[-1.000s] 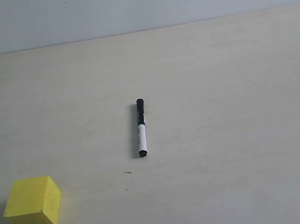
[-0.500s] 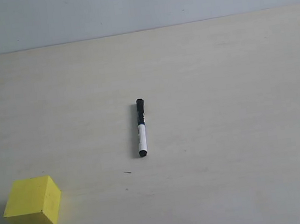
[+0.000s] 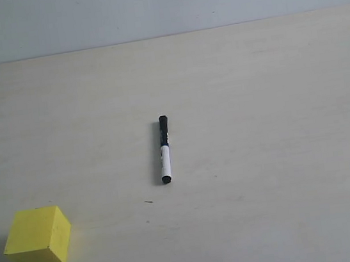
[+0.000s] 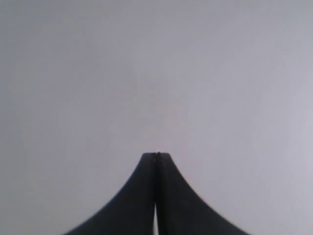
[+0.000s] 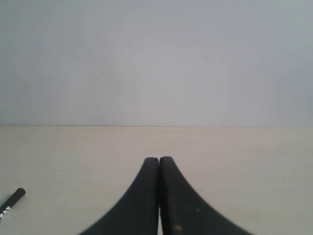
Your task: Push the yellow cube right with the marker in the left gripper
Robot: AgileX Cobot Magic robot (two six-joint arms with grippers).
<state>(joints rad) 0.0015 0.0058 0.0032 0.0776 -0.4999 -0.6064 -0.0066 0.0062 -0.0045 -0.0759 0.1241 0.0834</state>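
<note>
Marker (image 3: 164,149): lies flat on the table (image 3: 273,92) near its middle, held by nothing. The long black cap points toward the far wall (image 3: 145,5), the small black end toward the near edge.
Yellow cube (image 3: 38,239): sits on the table in the near-left corner of the exterior view, well apart from the marker, with bare table to its right.
Left gripper (image 4: 156,154): jaws pressed together with nothing between them. Its camera sees only plain grey wall, and the arm does not appear in the exterior view.
Right gripper (image 5: 159,159): jaws also together and empty. It looks across the table toward the wall, with the marker's black tip just inside the edge of its view.
Step in hand: the marker is not yet picked up, so the left jaws have to part and come down over it before any pushing.
How the marker should handle: probably light and stiff, with a smooth round barrel that may roll or slip. A hold across the white barrel, leaving one end well clear, looks safest.
How the cube should handle: it looks light, matte and sharp-edged. It should slide, but may pivot unless pressed low and central on its left face.
Containers: none in view.
</note>
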